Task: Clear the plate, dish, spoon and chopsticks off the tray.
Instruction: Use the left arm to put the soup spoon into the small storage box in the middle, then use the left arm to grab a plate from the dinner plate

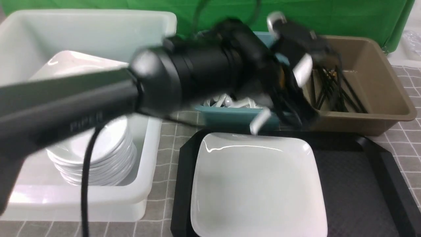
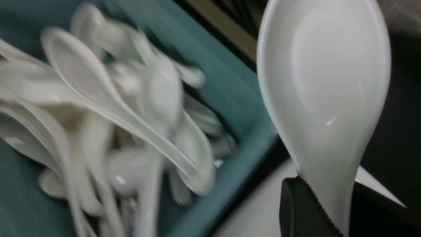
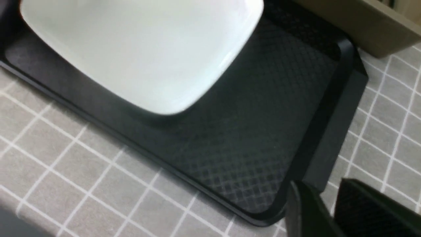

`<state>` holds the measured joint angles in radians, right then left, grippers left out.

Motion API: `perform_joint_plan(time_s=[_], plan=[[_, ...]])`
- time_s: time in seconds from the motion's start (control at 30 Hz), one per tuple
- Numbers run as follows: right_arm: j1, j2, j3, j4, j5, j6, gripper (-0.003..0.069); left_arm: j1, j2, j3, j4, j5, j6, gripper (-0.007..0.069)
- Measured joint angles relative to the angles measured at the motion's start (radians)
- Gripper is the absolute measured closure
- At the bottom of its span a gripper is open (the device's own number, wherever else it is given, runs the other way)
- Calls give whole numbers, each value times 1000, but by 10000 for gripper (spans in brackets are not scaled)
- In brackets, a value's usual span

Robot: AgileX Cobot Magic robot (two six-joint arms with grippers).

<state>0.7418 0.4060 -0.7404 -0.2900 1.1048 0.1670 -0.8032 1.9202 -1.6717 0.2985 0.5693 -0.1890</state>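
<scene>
One spoon [image 2: 324, 98] clamped in the blurred left tool [image 2: 329, 207]; right tool [image 3: 325, 200] cut off, opening impossible to tell

The held spoon [image 2: 324, 98] has its handle cut off.

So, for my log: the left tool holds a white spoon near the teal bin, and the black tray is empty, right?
Not empty: the front view shows a square white plate on the tray. The left tool does hold the spoon near the teal bin.
</scene>
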Motion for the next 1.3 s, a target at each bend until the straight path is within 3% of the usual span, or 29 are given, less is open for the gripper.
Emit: perform_joint_plan(time_s=[0.17,0.3,0.33,0.47,0.53,0.63,0.7,0.73,0.8,0.83,0.87,1.0,1.1,1.3], plan=[[0,0,1,80,-7,9,467,161,144,-164,-46,-88,63,431],[0,0,1,123,-7,19,463,205,205,-207,-57,-77,74,250],[0,0,1,129,-7,21,463,205,206,-209,-65,-54,77,167],[0,0,1,131,-7,20,463,192,157,-211,-75,68,82,77],[0,0,1,130,-7,10,463,172,97,-211,-75,183,118,95],[0,0,1,121,-16,1,461,138,11,-198,-75,305,189,186],[0,0,1,116,-31,0,461,89,-77,-147,-76,392,275,317],[0,0,1,114,-49,0,461,34,-154,-56,-94,442,392,452],[0,0,1,114,-66,0,461,12,-195,-10,-109,453,437,505],[0,0,1,114,-97,0,461,-28,-256,90,-142,462,519,573],[0,0,1,114,-118,0,461,-50,-292,155,-165,463,562,594],[0,0,1,130,-194,0,461,-92,-388,377,-231,459,692,603],[0,0,1,164,-255,0,461,-96,-411,511,-241,436,763,567],[0,0,4,208,-356,3,461,-96,-410,702,-239,221,882,382]])
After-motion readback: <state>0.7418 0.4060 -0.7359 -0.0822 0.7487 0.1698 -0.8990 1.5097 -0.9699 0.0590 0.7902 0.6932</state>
